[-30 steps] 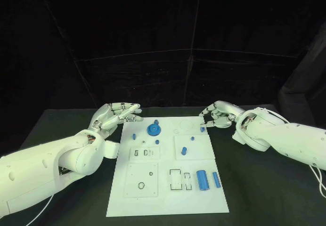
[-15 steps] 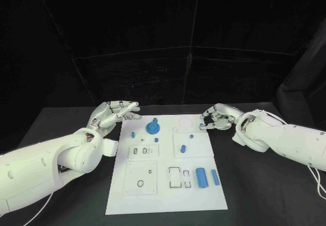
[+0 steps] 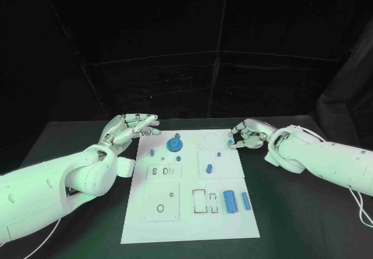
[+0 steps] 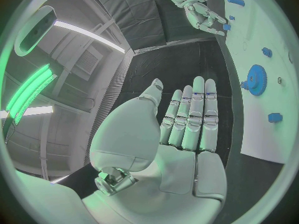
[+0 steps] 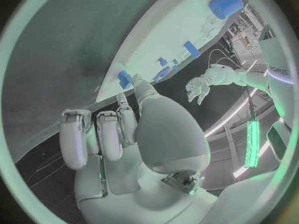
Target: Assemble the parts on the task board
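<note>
The white task board [image 3: 190, 216] lies in the middle of the black table. A blue gear [image 3: 175, 144] stands near its far edge, with small blue pegs [image 3: 179, 158] around it. Two blue cylinders [image 3: 230, 200] lie in the near right part. My right hand [image 3: 249, 135] is curled at the board's far right edge, and its fingertips are open around a small blue peg [image 3: 230, 143], seen also as the peg [image 5: 124, 78] at its thumb tip. My left hand [image 3: 132, 127] hovers at the far left corner, holding nothing, its fingers [image 4: 193, 114] straight.
Dark cloth walls stand behind the table. Bare black tabletop [image 3: 303, 216] runs along both sides of the board. Cut-out slots [image 3: 204, 200] and a ring recess [image 3: 160, 208] mark the board's near half.
The left hand's fingers have stayed at the board's corner. The right hand stays at the small blue peg. The parts on the board have not moved.
</note>
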Motion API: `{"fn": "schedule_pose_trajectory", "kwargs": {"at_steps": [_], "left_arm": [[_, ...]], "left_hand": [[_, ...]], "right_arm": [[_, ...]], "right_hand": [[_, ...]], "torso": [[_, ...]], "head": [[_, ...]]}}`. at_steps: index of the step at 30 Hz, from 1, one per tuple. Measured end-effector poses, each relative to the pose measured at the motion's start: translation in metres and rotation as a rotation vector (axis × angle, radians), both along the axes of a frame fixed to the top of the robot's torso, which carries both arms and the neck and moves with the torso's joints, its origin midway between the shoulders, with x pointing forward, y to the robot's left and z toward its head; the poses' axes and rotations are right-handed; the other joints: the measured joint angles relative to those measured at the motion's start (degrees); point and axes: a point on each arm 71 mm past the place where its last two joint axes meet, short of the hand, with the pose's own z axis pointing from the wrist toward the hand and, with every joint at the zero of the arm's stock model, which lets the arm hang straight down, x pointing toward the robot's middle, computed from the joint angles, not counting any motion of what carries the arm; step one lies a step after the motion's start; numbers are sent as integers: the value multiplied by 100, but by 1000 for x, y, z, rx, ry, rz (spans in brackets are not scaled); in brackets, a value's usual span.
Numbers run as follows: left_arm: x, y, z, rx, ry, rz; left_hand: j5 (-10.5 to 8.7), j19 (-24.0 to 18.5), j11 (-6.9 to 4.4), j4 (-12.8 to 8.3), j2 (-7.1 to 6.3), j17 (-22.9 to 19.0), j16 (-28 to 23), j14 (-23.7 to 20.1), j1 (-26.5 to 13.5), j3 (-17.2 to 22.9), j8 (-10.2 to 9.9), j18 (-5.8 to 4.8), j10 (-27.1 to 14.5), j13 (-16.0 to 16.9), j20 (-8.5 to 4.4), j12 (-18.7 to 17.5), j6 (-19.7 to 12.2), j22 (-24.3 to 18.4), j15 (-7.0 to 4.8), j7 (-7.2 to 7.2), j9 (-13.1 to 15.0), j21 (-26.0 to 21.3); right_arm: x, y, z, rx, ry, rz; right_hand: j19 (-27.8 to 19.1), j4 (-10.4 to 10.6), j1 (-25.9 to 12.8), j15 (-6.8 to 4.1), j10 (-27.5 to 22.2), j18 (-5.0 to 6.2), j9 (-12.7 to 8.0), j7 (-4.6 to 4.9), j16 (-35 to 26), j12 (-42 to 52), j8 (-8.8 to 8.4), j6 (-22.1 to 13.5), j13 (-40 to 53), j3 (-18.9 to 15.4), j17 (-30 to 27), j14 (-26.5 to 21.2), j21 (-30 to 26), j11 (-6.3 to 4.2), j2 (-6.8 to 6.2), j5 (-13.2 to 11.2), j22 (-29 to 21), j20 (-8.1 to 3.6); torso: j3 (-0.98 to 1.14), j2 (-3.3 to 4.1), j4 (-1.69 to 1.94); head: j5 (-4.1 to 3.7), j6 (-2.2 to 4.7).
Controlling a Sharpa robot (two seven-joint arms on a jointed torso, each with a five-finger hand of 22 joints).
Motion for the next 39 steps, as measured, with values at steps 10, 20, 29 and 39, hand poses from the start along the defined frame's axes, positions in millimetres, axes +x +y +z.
{"fn": "schedule_pose_trajectory", "kwargs": {"at_steps": [10, 20, 29, 39], "left_arm": [[0, 0, 0, 1, 0, 1], [0, 1, 0, 1, 1, 2], [0, 1, 0, 1, 1, 2], [0, 2, 0, 0, 4, 0]], "left_hand": [[0, 0, 0, 0, 0, 0, 0, 0, 0, 0, 0, 0, 0, 0, 0, 0, 0, -5, 0, 0, 0, 0], [0, 0, 0, 0, 0, -1, 1, 0, 0, 0, 1, 0, 0, 1, 0, 0, 0, -4, 0, 0, 1, 0], [0, 0, 0, 0, 0, -2, 1, 0, 0, 0, 1, 0, 0, -4, 0, 0, 0, -4, 0, 0, 1, 0], [0, 0, 0, -16, 0, 5, 1, 0, 0, -16, 1, 0, 0, -4, 0, 0, 0, -11, 0, 0, -4, 0]], "right_arm": [[0, 2, -5, -5, 14, 7], [0, 3, -7, -7, 20, 12], [1, 4, -7, -7, 18, 14], [1, 5, -5, 1, -13, 4]], "right_hand": [[0, -71, 70, 0, 18, 0, 16, 7, 0, 2, 100, 215, 17, 71, 5, 0, 0, -18, 70, -76, -1, 0], [-21, -120, 73, -27, 70, -1, 27, -48, 0, 26, 191, 500, 7, 121, 4, 17, 0, -70, 79, -76, -1, -21], [-12, -151, 44, -126, 131, -1, 38, -170, 0, 66, 317, 843, 11, 268, 3, 21, 0, -156, 201, -134, -2, -98], [-3, -205, 15, -227, 152, 0, 37, -189, 0, 75, 354, 930, 12, 573, 3, 1, 0, -256, 336, -282, -2, -190]], "torso": [[-2, -3, 0], [-2, -3, 0], [0, -3, 0], [-3, -4, 0]], "head": [[0, -23], [10, -49], [4, -64], [-7, -80]]}}
